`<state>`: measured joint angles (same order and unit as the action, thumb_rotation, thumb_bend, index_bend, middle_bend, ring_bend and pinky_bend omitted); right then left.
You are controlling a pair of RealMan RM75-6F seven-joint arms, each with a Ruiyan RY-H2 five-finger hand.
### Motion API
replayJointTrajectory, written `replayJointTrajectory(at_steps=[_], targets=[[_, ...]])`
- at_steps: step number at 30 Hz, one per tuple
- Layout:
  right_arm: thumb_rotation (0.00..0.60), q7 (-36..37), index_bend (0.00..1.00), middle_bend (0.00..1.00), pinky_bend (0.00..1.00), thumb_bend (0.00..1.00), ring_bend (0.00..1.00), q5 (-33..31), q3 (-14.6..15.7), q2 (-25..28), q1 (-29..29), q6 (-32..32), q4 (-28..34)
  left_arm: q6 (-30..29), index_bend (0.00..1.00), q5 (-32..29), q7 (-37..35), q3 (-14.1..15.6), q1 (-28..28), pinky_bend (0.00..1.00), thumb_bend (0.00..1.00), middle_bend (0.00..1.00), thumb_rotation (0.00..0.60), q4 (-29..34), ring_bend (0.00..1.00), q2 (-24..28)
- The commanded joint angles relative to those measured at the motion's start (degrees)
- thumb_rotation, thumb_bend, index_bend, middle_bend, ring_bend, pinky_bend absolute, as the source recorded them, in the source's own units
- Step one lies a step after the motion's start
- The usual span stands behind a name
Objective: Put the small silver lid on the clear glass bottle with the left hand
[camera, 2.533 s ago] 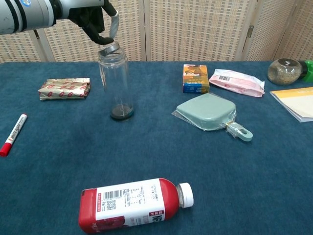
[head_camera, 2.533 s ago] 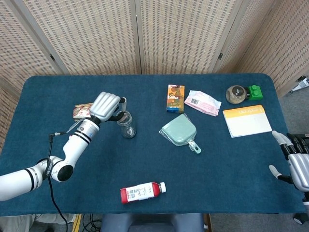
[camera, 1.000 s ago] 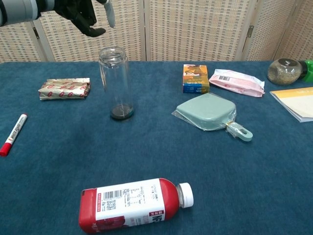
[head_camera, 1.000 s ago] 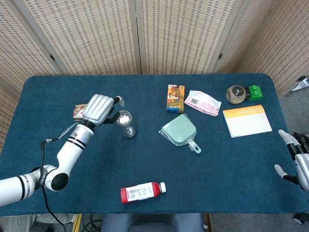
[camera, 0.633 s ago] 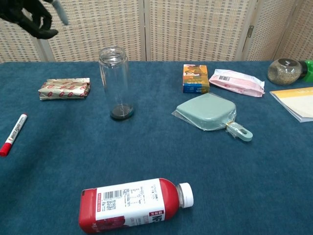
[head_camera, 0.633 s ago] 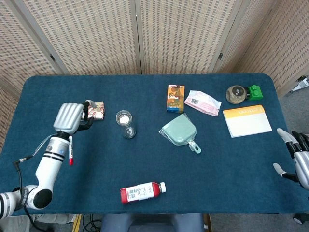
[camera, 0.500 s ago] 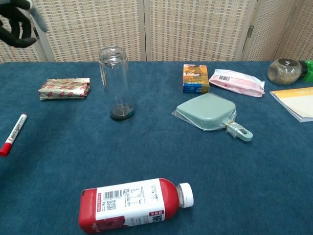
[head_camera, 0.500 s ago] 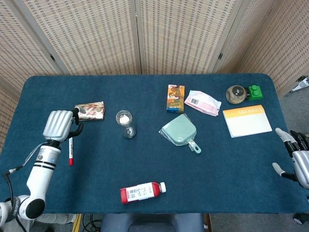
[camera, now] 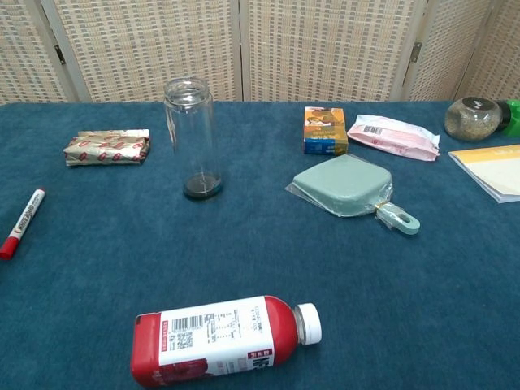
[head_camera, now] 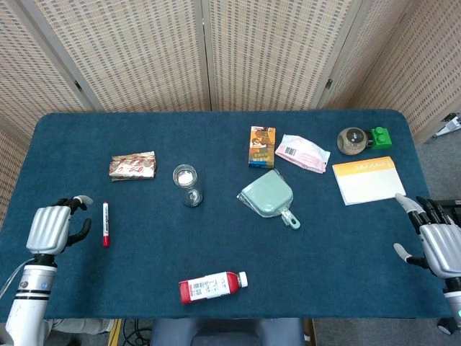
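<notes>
The clear glass bottle [camera: 189, 136] stands upright left of the table's middle, the small silver lid [head_camera: 185, 174] resting on its mouth. The left hand [head_camera: 50, 228] hovers at the blue table's [head_camera: 338, 252] near-left edge, fingers loosely curled, empty, beside a red marker [head_camera: 106, 223]. The right hand [head_camera: 436, 245] waits spread past the near-right edge.

red bottle [camera: 223, 339]: barcode label | lettering too small to read
</notes>
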<state>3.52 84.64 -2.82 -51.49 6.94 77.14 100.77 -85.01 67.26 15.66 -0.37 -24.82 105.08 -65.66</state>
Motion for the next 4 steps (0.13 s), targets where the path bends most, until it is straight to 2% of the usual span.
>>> replayJointTrajectory(at_steps=[1,4], targets=[[0.600,-0.34,0.00,0.14,0.07,0.24,0.03,-0.04,-0.01,-0.32,0.11,-0.01,-0.10,-2.52,0.35,3.07,-0.97,1.54,3.03,0.51,0.43,0.41,0.600,-0.65,0.38,-0.54],[0.600,-0.64,0.01,0.14,0.07,0.24,0.03,-0.14,-0.03,-0.57,0.25,-0.14,-0.03,-3.29,0.35,4.38,-1.10,1.95,4.70,0.51,0.43,0.40,0.600,-0.64,0.38,-0.63]])
